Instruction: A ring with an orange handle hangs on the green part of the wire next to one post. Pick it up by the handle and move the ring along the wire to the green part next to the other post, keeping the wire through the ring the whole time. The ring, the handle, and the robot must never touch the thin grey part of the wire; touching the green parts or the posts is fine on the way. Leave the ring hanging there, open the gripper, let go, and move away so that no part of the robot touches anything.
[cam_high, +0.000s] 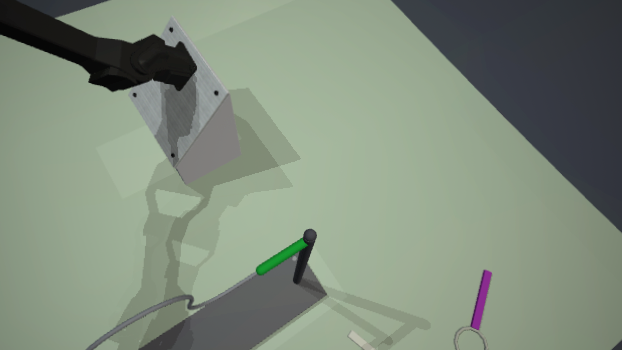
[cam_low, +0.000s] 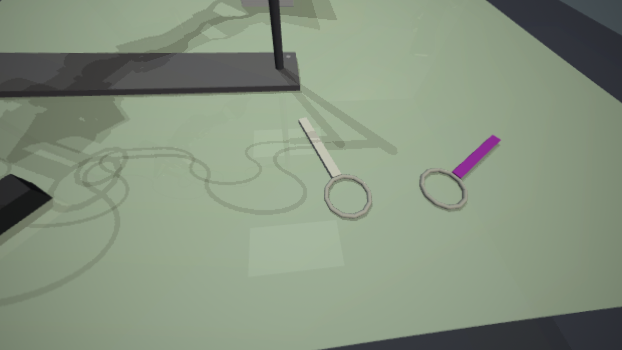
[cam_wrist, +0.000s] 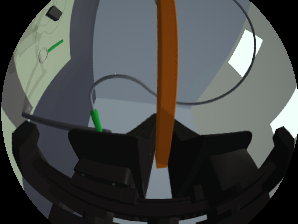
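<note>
The orange handle (cam_wrist: 167, 75) runs up the middle of the wrist view, between the fingers of my gripper (cam_wrist: 160, 117), which is shut on it. The handle's ring is outside all views, so whether the wire passes through it cannot be seen. The thin grey wire (cam_wrist: 117, 76) (cam_high: 145, 312) bends into a wide loop and crosses behind the handle in the wrist view. One green part (cam_high: 281, 256) joins a black post (cam_high: 302, 262) (cam_low: 276, 40). A green part (cam_wrist: 96, 120) also shows left of the fingers in the wrist view, beside a dark post (cam_wrist: 60, 123). The gripper is outside the top and exterior views.
The grey base (cam_high: 260, 315) (cam_low: 200, 75) carries the post. A white-handled ring (cam_low: 320, 150) and a purple-handled ring (cam_high: 481, 300) (cam_low: 477, 156) lie on the table. A green-handled ring (cam_wrist: 55, 46) and a black block (cam_wrist: 53, 13) show in the wrist view. The arm's metal mount (cam_high: 205, 100) stands behind.
</note>
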